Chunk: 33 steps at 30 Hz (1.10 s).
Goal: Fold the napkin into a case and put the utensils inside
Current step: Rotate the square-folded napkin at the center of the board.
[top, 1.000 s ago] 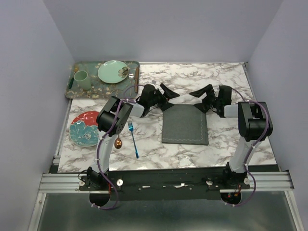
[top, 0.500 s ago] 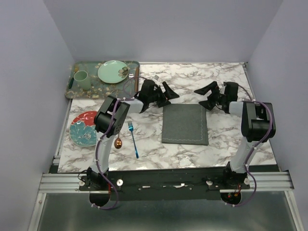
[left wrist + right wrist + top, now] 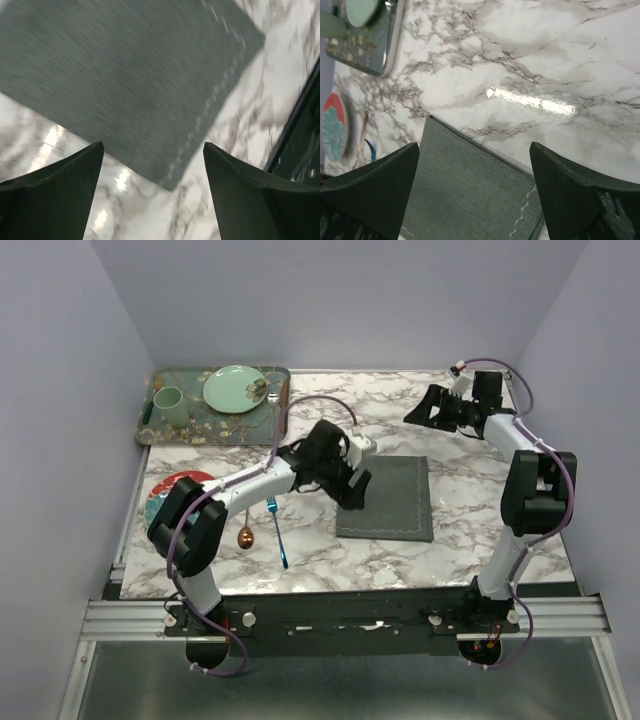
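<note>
The napkin (image 3: 388, 498) lies folded flat as a dark grey rectangle in the middle of the marble table. My left gripper (image 3: 350, 490) hovers open over its left edge; the left wrist view shows a stitched corner of the napkin (image 3: 125, 85) between the spread fingers (image 3: 65, 175), with nothing gripped. My right gripper (image 3: 420, 412) is open and raised at the back right, away from the cloth, looking down on the napkin (image 3: 470, 195). The blue fork (image 3: 277, 530) and the copper spoon (image 3: 245, 536) lie left of the napkin.
A red and teal plate (image 3: 170, 502) sits at the left, partly under my left arm. At the back left, a patterned green tray (image 3: 160, 430) holds a green cup (image 3: 167, 405) and a pale green plate (image 3: 235, 388). Walls enclose the table.
My left arm has swung forward from behind the napkin's far left corner to over its left edge. My right arm has pulled back to the far right. The napkin has not moved.
</note>
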### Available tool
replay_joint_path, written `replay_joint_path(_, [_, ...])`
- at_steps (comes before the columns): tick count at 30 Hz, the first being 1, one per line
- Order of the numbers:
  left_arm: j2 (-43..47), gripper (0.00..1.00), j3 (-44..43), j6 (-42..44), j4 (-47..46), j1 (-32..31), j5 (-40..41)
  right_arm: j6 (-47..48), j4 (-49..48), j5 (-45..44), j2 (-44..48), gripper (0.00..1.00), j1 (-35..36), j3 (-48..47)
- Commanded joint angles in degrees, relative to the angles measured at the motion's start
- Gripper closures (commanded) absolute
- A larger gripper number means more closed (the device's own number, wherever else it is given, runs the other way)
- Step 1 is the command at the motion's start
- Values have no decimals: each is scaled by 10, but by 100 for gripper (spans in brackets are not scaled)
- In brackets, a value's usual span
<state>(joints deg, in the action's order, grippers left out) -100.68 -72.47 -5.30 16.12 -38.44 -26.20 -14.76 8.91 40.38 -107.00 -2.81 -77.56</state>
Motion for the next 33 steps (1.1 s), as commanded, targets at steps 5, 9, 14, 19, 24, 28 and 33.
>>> replay_joint_path(5, [38, 23, 86, 200, 122, -129, 127, 143, 154, -21, -99, 0, 18, -67])
replay_joint_path(9, [26, 25, 75, 221, 107, -150, 163, 159, 174, -23, -104, 0, 20, -75])
replay_joint_path(14, [-7, 28, 65, 261, 117, -156, 185, 190, 220, -35, -102, 10, 20, -66])
replay_joint_path(19, [-21, 25, 94, 279, 112, -123, 234, 216, 240, -40, -78, 12, 20, -24])
replay_joint_path(24, [-8, 23, 116, 295, 93, -65, 258, 235, 269, -31, -57, 15, 20, 7])
replay_joint_path(28, [-7, 20, 115, 323, 84, -5, 280, 230, 281, 5, -31, 19, 23, 54])
replay_joint_path(33, [4, 14, 101, 343, 85, 74, 262, 207, 279, 55, 16, 19, 49, 144])
